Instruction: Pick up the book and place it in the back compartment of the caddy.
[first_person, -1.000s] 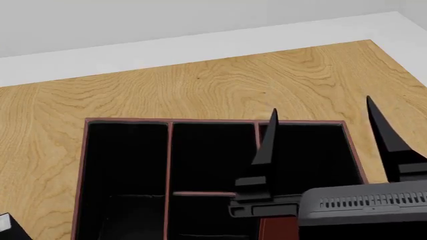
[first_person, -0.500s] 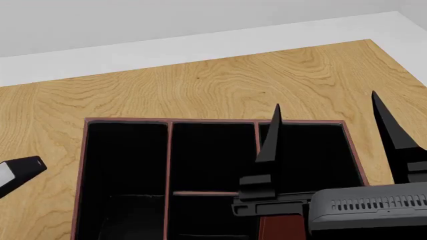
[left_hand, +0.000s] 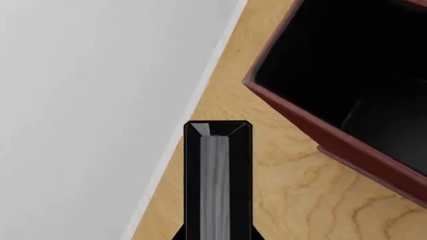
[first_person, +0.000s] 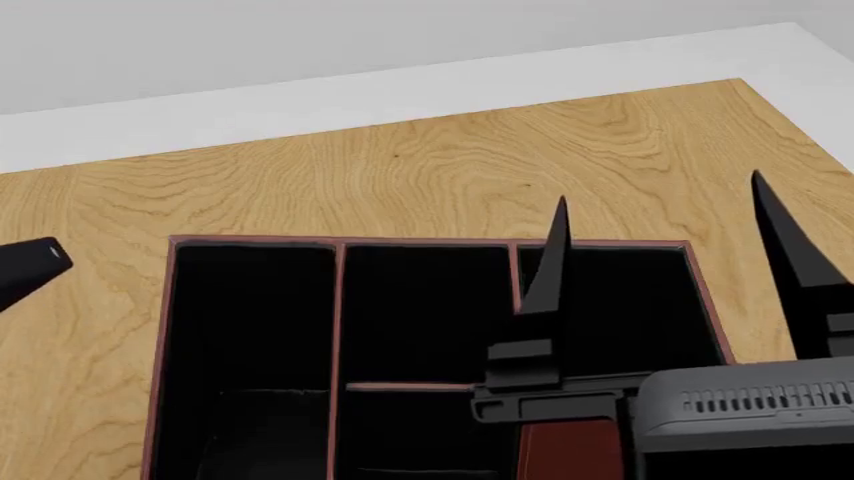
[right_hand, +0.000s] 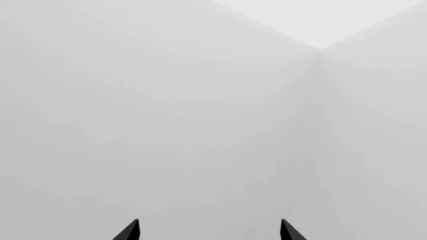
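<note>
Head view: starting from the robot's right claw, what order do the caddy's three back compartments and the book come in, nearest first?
1. Back-right compartment: right under the right gripper.
2. Back-middle compartment: one divider to the left.
3. Back-left compartment: by the caddy's left wall.
4. Book: outside the caddy, at the view's left edge.

Your right wrist camera shows almost nothing but pale grey-white walls (right_hand: 167, 115) meeting at a corner seam, with a lighter wedge of ceiling (right_hand: 320, 17) above where they join. At the frame's edge, two black pointed fingertips (right_hand: 131, 231) of your right gripper (right_hand: 208, 231) poke in, well apart, with only bare wall between them.
</note>
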